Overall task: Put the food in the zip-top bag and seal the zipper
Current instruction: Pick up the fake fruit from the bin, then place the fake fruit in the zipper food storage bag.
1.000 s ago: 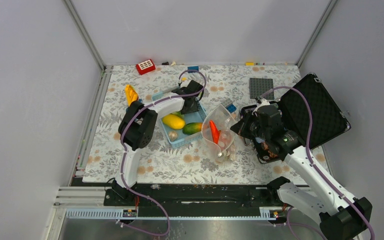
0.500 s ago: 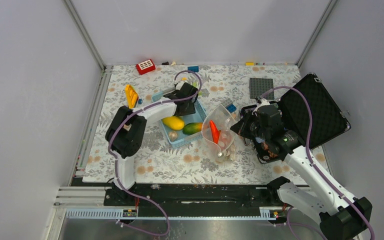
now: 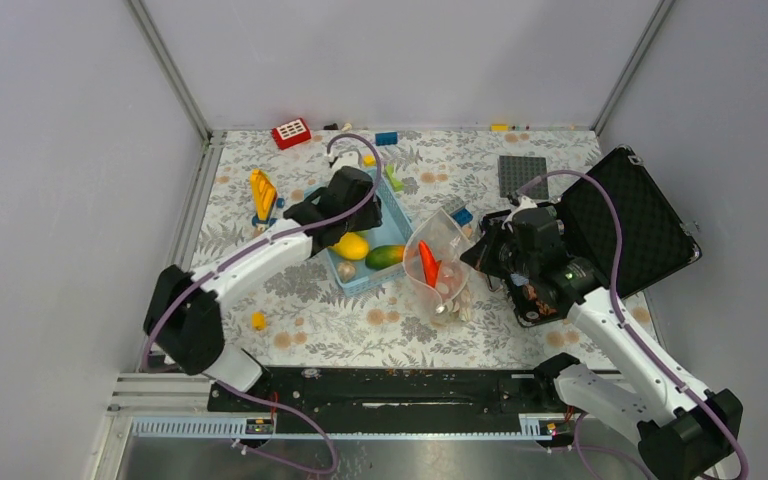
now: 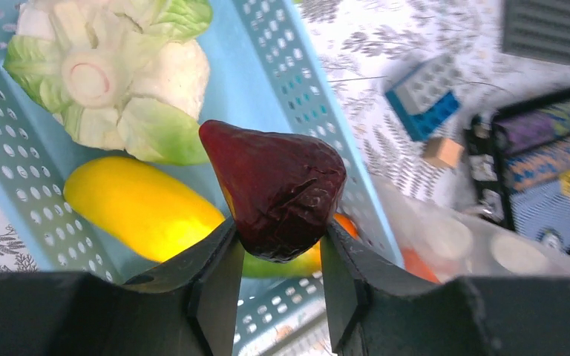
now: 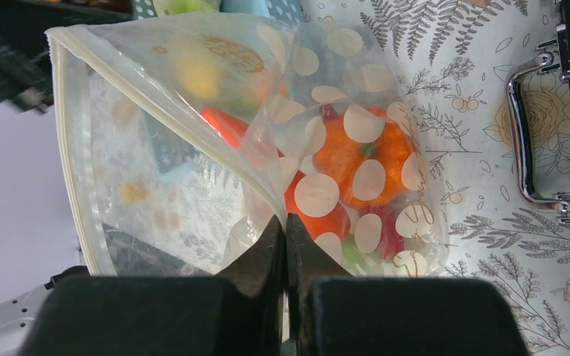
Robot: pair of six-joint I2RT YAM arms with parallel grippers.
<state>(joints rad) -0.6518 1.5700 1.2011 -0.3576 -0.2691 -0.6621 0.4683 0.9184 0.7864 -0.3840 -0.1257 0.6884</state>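
My left gripper (image 3: 343,197) hovers over the light-blue basket (image 3: 397,215). In the left wrist view the gripper (image 4: 278,259) is shut on a dark red wrinkled food piece (image 4: 274,189). Below it lie a white-green cauliflower (image 4: 111,74), a yellow piece (image 4: 137,208) and a green-orange piece (image 3: 385,256). My right gripper (image 3: 482,250) is shut on the rim of the dotted zip-top bag (image 3: 440,268) and holds its mouth open toward the basket. In the right wrist view the gripper (image 5: 287,226) pinches the bag (image 5: 193,119). The bag's zipper strip (image 5: 65,148) is apart. Inside are a red chili (image 3: 427,262) and an orange piece (image 5: 349,152).
An open black case (image 3: 625,215) lies at the right. A grey baseplate (image 3: 523,175), a red brick (image 3: 291,132) and a blue brick (image 3: 387,138) sit at the back. A yellow-orange piece (image 3: 262,190) lies left of the basket, and a small yellow piece (image 3: 258,320) near the front.
My left arm has swung out to the left, and its gripper has drawn back from the basket's far end toward the left rim. The right arm and bag have not moved.
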